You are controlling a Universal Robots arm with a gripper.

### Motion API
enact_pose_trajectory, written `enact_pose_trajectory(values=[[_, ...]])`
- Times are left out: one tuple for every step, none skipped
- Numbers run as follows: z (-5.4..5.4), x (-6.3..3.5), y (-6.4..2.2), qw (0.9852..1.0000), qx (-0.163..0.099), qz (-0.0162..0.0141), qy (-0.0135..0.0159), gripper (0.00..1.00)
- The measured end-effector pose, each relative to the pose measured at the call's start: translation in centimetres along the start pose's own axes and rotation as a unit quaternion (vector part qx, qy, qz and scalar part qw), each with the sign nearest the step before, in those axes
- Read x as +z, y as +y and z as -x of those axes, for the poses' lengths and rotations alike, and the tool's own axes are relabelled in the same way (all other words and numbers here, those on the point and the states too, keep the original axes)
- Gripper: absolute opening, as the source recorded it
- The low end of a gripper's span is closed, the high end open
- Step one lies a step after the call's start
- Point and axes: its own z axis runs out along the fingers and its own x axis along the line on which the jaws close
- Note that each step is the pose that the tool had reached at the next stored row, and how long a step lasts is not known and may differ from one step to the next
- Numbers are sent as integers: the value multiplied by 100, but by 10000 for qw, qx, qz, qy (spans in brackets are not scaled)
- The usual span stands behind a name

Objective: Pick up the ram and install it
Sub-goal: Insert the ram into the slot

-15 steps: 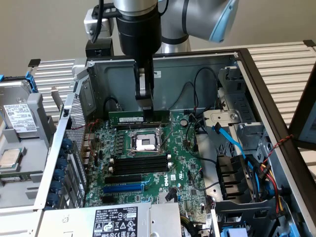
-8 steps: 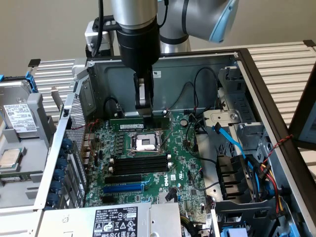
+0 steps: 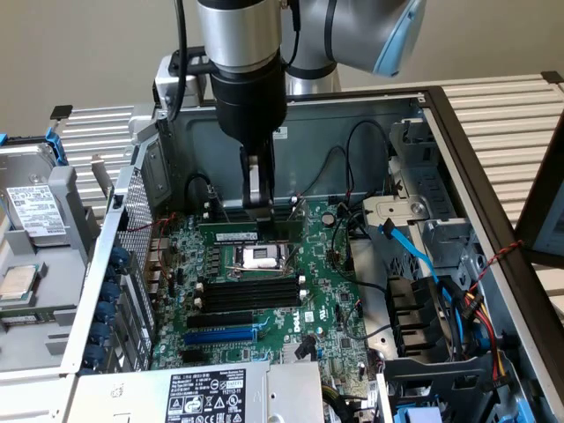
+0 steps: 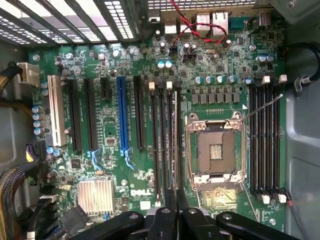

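We see the thin green ram stick with a white label [image 3: 225, 234] gripped by the black tool [image 3: 262, 216]. In the exterior view it lies level just at twelve o'clock of the silver processor socket [image 3: 262, 257] on the green motherboard [image 3: 326, 300].

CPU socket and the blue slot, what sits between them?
Black memory slots and one black expansion slot, plain in the wrist view.

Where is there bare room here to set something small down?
Bare: the slatted table top beyond the case wall, at the exterior view's right. Crowded: the motherboard, over which the fingers hold the ram, and the cables beside it.
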Motion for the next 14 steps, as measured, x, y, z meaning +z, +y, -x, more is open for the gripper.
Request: enact_pose_trajectory(values=[[0,18,1,10000,1,-6,-1,12],[-1,36,3,10000,1,-11,-1,12],[-2,54,4,10000,1,-19,-2,12],[-7,72,5,10000,1,-27,-3,12],[-21,90,6,10000,1,-33,-3,12],[-41,107,6,10000,2,-35,-3,12],[-70,125,5,10000,1,-36,-4,12],[-102,144,3,10000,1,-36,-4,12],[-133,162,2,10000,1,-36,-4,12],[-159,180,2,10000,1,-36,-4,12],[-177,198,4,10000,1,-36,-4,12],[-187,218,5,10000,1,-37,-5,12],[-190,235,8,10000,1,-36,-4,12],[-191,253,11,10000,1,-36,-4,12]])
